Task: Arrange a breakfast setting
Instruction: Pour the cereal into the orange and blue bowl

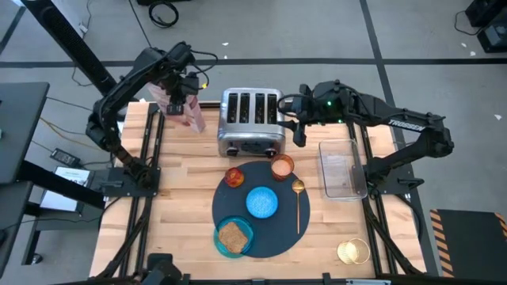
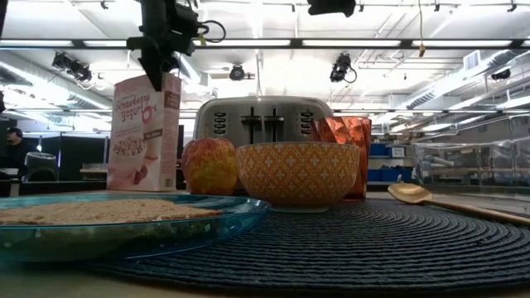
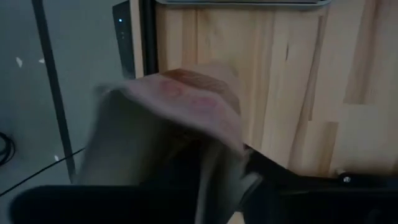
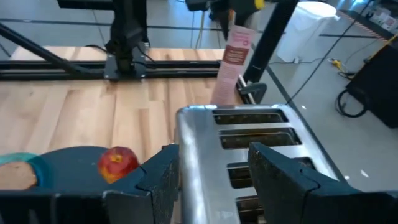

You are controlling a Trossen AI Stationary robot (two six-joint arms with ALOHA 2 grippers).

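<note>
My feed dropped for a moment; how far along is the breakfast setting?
Done: plate with toast, bowl, fruit, cup and spoon sit on the mat. In hand: left end effector is at the top of the cereal box; right end effector is by the toaster. Left: apparently only these two.

mat (image 1: 273, 229): showing dark navy | bowl (image 1: 262, 202): bright blue inside, orange patterned outside | plate (image 1: 242, 241): teal | cereal box (image 1: 188, 115): pink | toaster (image 1: 250, 120): chrome

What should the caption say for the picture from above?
Left end effector at the pink cereal box, right end effector beside the toaster.
</note>
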